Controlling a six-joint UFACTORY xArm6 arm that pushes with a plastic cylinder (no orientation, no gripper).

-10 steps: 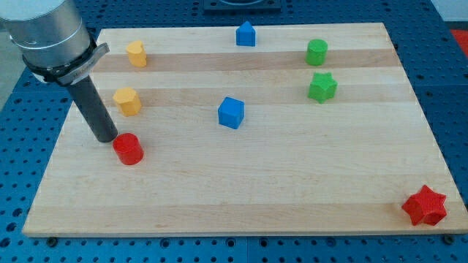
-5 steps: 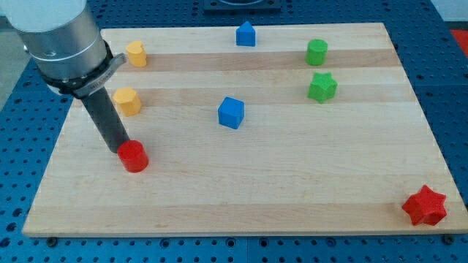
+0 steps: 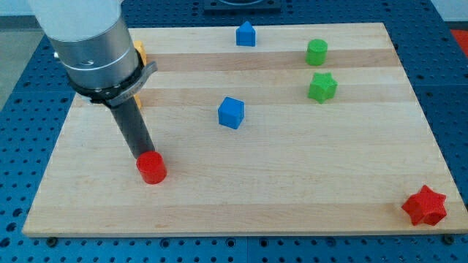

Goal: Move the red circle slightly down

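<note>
Pressing at the top edge of the red circle [image 3: 152,167], my tip [image 3: 145,155] sits in the lower left of the frame on the wooden worktop [image 3: 292,190]; no gripper is fitted, only the rod. Two yellow blocks [image 3: 138,51] at upper left are mostly hidden behind the arm, shapes probably unreadable. Near centre stands a blue cube [image 3: 231,112]; a blue block [image 3: 246,33] lies at the top, a green cylinder [image 3: 316,52] and green star [image 3: 322,86] at upper right, a red star [image 3: 425,205] at lower right.

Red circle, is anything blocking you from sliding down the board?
Nothing visible is. My tip sits right against the top-left edge of the red circle, with no block between them. Below the circle, only bare wooden board shows toward the view's bottom.
</note>
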